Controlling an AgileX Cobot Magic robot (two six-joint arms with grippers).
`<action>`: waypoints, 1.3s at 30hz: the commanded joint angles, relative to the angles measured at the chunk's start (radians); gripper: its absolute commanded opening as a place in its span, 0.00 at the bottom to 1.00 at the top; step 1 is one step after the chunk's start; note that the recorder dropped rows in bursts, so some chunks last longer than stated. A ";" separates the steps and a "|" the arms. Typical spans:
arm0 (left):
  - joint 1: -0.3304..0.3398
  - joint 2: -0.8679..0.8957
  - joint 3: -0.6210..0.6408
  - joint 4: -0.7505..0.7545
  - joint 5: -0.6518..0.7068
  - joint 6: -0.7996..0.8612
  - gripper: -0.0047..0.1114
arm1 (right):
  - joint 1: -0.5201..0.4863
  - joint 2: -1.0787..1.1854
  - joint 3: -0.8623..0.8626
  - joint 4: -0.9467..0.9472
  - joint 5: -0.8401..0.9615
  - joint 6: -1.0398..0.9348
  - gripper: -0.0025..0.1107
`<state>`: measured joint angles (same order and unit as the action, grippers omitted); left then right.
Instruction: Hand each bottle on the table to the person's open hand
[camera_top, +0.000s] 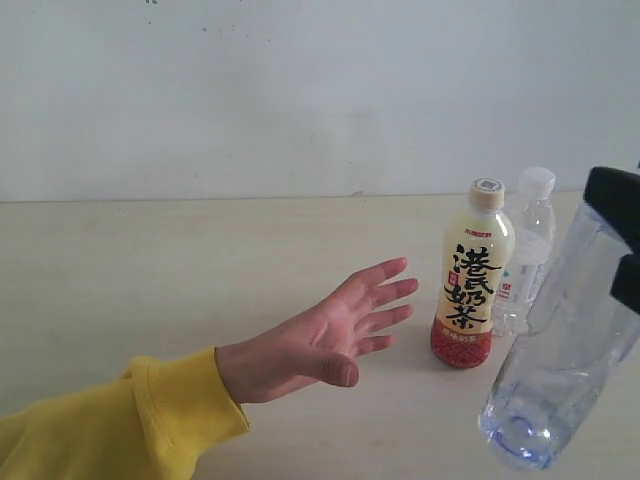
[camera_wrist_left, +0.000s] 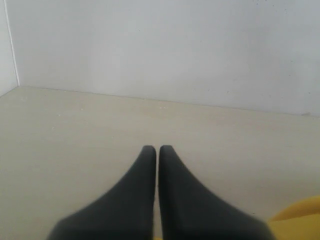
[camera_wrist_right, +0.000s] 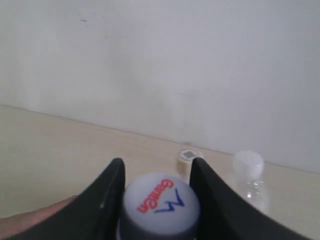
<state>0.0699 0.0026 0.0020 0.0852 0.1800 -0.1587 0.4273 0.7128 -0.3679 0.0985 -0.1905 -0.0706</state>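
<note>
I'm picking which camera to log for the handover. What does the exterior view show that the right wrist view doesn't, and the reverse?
Only exterior: the person's whole open hand, its yellow sleeve, the label on the milk-tea bottle, and the tilted clear body of the held bottle. Only right wrist: that bottle's pale cap with red and blue lettering, clamped in the right pincer. Both: the milk-tea bottle's cap, the small white-capped bottle, the table and the wall.
</note>
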 joint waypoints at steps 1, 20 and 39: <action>0.003 -0.003 -0.002 0.000 -0.001 -0.003 0.08 | 0.114 0.116 -0.019 0.003 -0.118 0.009 0.02; 0.003 -0.003 -0.002 0.000 -0.001 -0.003 0.08 | 0.211 0.706 -0.431 -0.134 -0.235 0.114 0.02; 0.003 -0.003 -0.002 0.000 -0.001 -0.003 0.08 | 0.181 0.532 -0.373 0.491 -0.240 -0.616 0.61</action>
<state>0.0699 0.0026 0.0020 0.0852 0.1800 -0.1587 0.6355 1.3193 -0.7748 0.4620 -0.4124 -0.5287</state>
